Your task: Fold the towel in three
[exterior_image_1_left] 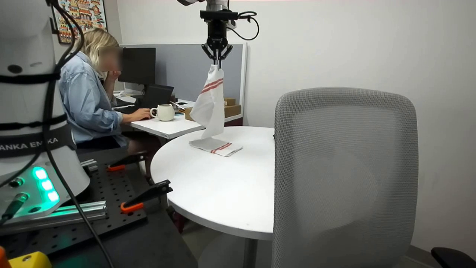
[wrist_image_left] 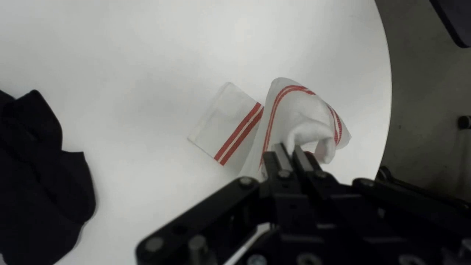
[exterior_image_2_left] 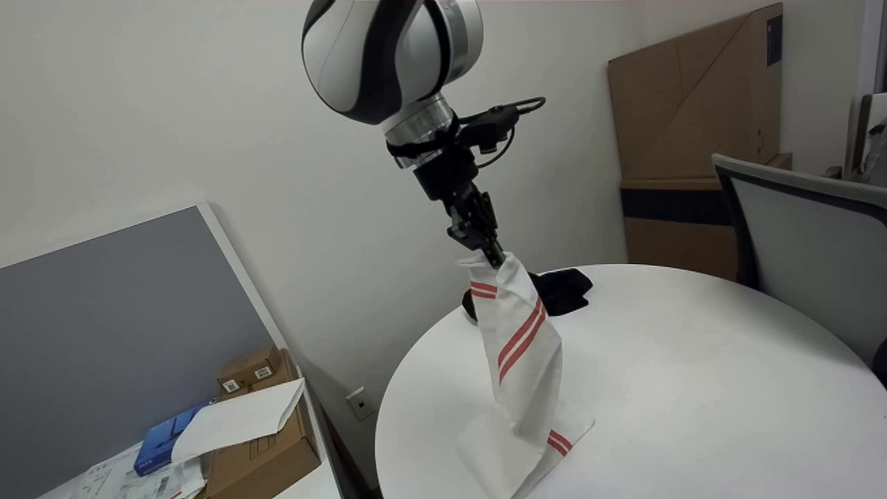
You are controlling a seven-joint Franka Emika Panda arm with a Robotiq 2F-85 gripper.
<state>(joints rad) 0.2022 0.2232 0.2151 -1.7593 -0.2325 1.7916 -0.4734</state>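
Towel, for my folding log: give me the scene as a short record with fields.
towel: white, red-striped; hangs from the gripper, lower part lying on the table
gripper: shut on the towel's upper end
table: round, white
fold in three: not yet done
black cloth: on the table, apart from the towel
grey chair: beside the table
white mug: on the desk

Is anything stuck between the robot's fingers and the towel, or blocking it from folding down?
Nothing visible: the fingers hold the towel, and nothing shows between its hanging part and the part on the table. The black cloth lies apart.
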